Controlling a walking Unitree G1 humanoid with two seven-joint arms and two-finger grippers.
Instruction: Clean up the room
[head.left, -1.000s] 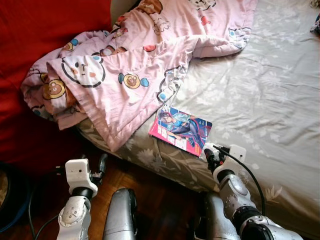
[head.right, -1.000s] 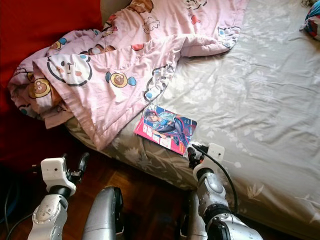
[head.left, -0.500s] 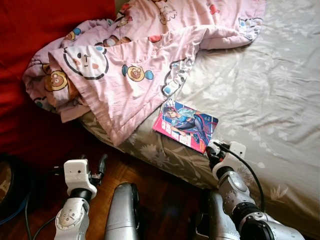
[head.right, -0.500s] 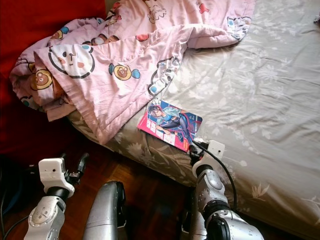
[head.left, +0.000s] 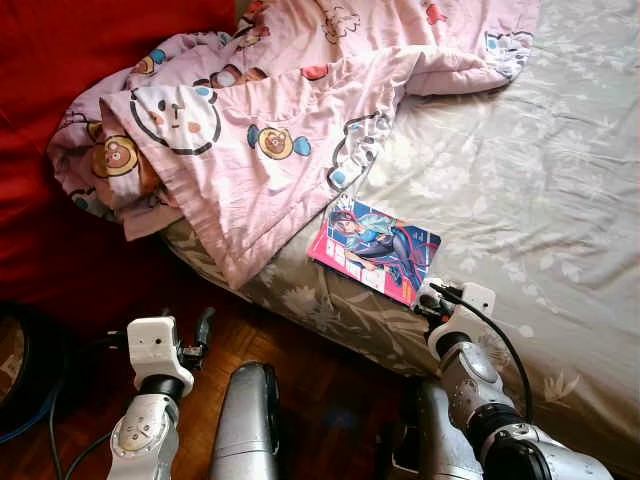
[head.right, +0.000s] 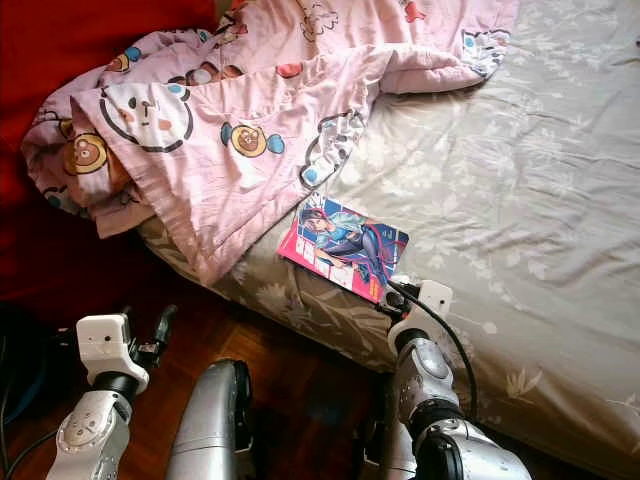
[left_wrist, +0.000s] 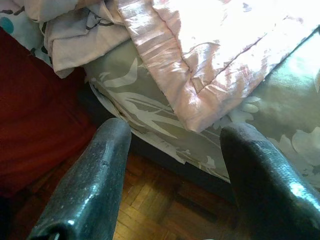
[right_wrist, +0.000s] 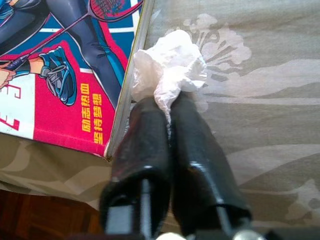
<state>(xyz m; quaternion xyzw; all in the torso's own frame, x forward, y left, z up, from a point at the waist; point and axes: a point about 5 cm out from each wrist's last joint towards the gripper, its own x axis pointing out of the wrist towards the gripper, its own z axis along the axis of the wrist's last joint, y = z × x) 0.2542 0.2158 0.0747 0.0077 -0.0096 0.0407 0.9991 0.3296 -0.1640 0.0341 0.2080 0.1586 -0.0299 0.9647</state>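
Note:
My right gripper (right_wrist: 167, 112) is shut on a crumpled white tissue (right_wrist: 170, 70), held just above the grey floral bed sheet (head.left: 520, 200) at the bed's near edge. It sits right beside the corner of a pink and blue comic book (head.left: 378, 250) that lies flat on the sheet. My left gripper (left_wrist: 172, 165) is open and holds nothing; it is held out over the wooden floor (head.left: 330, 400) beside the bed, higher than the overhanging quilt edge. A rumpled pink cartoon-print quilt (head.left: 250, 130) covers the far left of the bed and droops over its side.
A red surface (head.left: 60, 60) rises at the far left behind the quilt. A dark round object with a blue cable (head.left: 20, 380) sits on the floor at the lower left. The right half of the bed is bare sheet.
The whole view has shifted slightly, so the camera moved. My right gripper stays at the book's corner with the tissue. The left arm hangs as before.

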